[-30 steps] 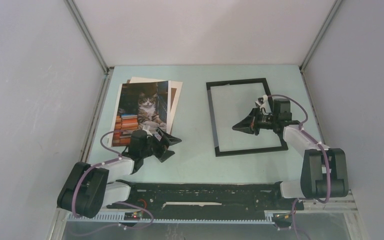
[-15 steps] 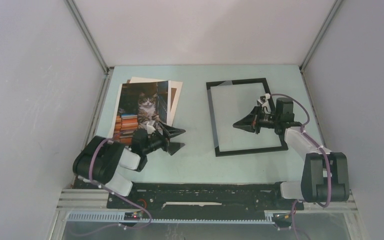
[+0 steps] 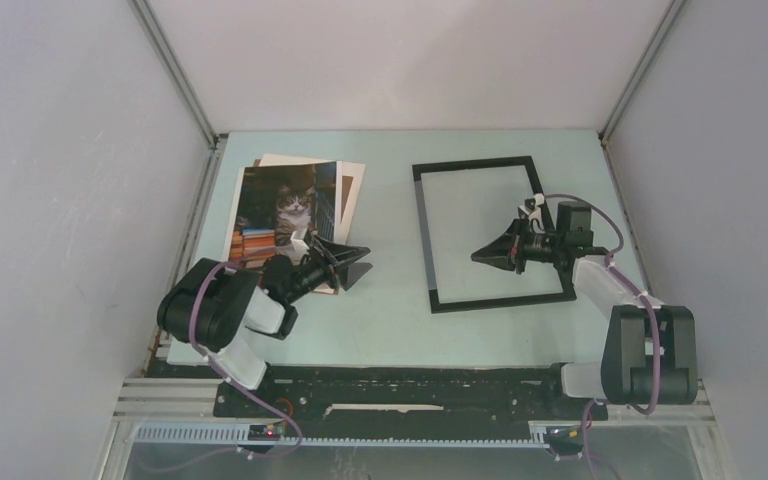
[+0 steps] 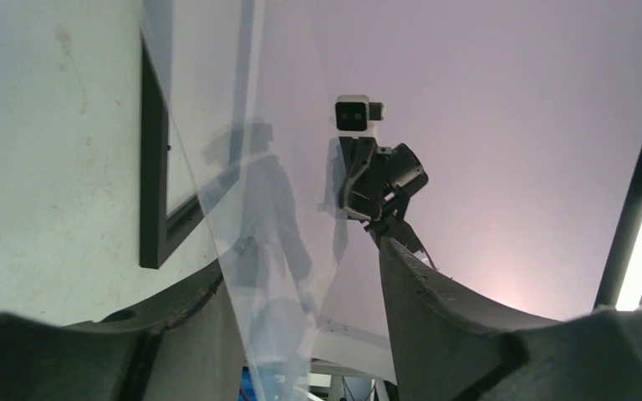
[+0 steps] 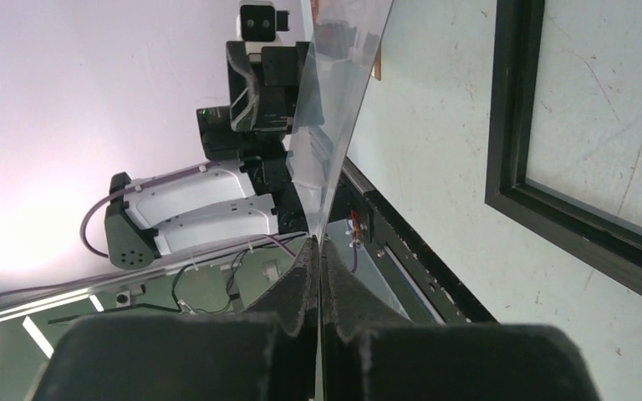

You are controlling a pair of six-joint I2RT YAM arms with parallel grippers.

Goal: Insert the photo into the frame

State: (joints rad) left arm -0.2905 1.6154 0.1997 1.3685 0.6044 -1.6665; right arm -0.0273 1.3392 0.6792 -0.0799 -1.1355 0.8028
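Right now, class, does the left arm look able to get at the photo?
Probably yes. The left claw sits at the near right corner of the photo, jaws apart, with nothing visibly covering it. The right claw, shut on a clear sheet, is off over the frame.

Black frame (image 3: 423,235), clear sheet (image 5: 334,125), dark photo (image 3: 265,200) with grey cat and orange stripes.
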